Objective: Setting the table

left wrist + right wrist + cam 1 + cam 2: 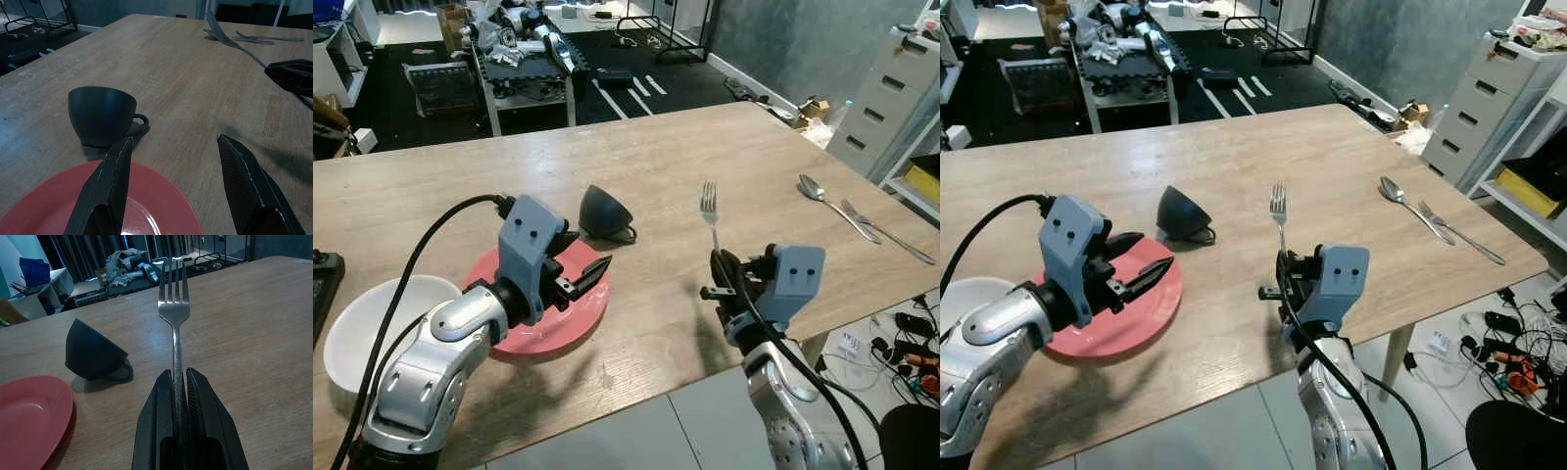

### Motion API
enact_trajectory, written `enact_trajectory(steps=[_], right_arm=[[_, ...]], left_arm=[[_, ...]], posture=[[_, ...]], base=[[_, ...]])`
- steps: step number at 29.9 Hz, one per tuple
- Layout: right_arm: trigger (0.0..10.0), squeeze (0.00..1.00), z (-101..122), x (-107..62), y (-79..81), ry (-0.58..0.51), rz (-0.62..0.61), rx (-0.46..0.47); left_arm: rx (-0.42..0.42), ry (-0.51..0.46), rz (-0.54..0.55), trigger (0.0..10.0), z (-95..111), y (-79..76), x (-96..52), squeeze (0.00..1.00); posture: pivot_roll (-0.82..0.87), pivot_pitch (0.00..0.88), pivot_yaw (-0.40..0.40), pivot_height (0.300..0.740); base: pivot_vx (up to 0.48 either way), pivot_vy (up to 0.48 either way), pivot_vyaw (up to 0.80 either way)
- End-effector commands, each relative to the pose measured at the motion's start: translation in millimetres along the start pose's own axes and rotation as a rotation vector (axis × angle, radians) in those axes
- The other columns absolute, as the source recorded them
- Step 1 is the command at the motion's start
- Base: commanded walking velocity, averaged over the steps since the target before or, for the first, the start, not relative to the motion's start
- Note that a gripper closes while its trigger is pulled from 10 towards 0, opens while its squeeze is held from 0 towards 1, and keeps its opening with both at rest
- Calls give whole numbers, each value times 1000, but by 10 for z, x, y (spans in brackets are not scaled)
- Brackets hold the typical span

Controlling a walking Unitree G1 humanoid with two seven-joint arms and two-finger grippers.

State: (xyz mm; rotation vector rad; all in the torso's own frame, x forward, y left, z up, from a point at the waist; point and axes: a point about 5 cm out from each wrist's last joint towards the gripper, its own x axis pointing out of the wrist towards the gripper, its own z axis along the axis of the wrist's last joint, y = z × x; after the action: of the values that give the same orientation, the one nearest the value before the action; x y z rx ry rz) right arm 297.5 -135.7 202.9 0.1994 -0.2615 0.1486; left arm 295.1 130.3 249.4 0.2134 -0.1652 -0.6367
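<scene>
Right pincer point(1283, 279) is clamped on the fork point(1278, 213) handle, tines pointing up, lower middle of the frame. Left pincer point(579, 272) hangs spread wide over the red plate point(570, 328) at lower left. Dark cup point(604, 212) lies tipped just past the plate. Spoon point(830, 204) and another fork point(886, 231) sit far right on the counter point(636, 157), white bowl point(347, 333) bottom left.

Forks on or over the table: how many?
2: one fork clamped in the right gripper, one fork lying beside the spoon at the table's far right.
</scene>
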Motion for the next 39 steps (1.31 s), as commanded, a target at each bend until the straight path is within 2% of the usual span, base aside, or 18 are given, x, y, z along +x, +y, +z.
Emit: enact_trajectory(steps=[1,7,10,11,12,13,14,15,17,19,21,22,24,27,28,29,33,39], right_arm=[[10000,0,-7,0,-3,-7,-3,-3],[10000,0,74,-18,-80,-56,-39,-42],[10000,0,148,-33,-176,-95,-97,-72],[10000,0,165,-39,-215,-103,-123,-84],[10000,0,169,-48,-273,-101,-161,-105],[10000,0,169,-48,-273,-101,-161,-105],[10000,0,167,-78,-362,-96,-207,-133],[10000,0,161,-100,-405,-88,-229,-153],[10000,0,154,-123,-435,-82,-240,-160],[10000,0,123,-178,-492,-61,-262,-172],[10000,0,95,-221,-526,-45,-275,-177],[10000,0,95,-221,-526,-45,-275,-177],[10000,0,95,-249,-511,-45,-249,-185],[10000,0,125,-268,-464,-57,-197,-190],[10000,0,125,-268,-464,-57,-197,-190],[10000,0,146,-269,-438,-64,-165,-175],[10000,0,134,-259,-428,-61,-138,-145],[10000,0,87,-229,-421,-50,-135,-115]], left_arm=[[13,4,-11,10000,-25,-6,-11,0],[81,15,-7,10000,-58,-14,-11,0],[85,38,46,10000,-115,15,12,0],[71,56,80,10000,-158,41,16,0],[46,113,158,10000,-255,102,6,0],[46,113,158,10000,-255,102,6,0],[31,225,265,10000,-453,180,-88,0],[47,261,271,10000,-505,185,-145,0],[52,261,261,10000,-504,185,-181,0],[12,200,244,10000,-396,192,-198,0],[42,115,250,10000,-259,182,-177,0],[42,115,250,10000,-259,182,-177,0],[77,11,305,10000,-145,165,-112,0],[80,-69,375,10000,-73,146,-32,0],[80,-69,375,10000,-73,146,-32,0],[23,-60,371,10000,-110,90,16,0],[-67,-25,355,10000,-208,25,44,0],[-102,-25,388,10000,-264,57,44,0]], posture=[[84,131,68,740],[79,126,73,740],[76,123,75,740],[71,122,78,740],[71,122,78,740],[71,122,78,740],[58,127,84,740],[54,131,83,740],[55,132,82,740],[61,130,72,740],[61,127,69,740],[61,127,69,740],[55,117,65,740],[45,106,66,740],[45,106,66,740],[35,91,61,740],[20,77,68,740],[19,70,68,740]], base=[[0,0,0],[0,0,0],[0,0,0],[0,0,0],[0,0,0],[0,0,0],[0,0,0],[0,0,0],[0,0,0],[0,0,0],[0,0,0],[0,0,0],[0,0,0],[0,0,0],[0,0,0],[0,0,0],[0,0,0],[0,0,0]])
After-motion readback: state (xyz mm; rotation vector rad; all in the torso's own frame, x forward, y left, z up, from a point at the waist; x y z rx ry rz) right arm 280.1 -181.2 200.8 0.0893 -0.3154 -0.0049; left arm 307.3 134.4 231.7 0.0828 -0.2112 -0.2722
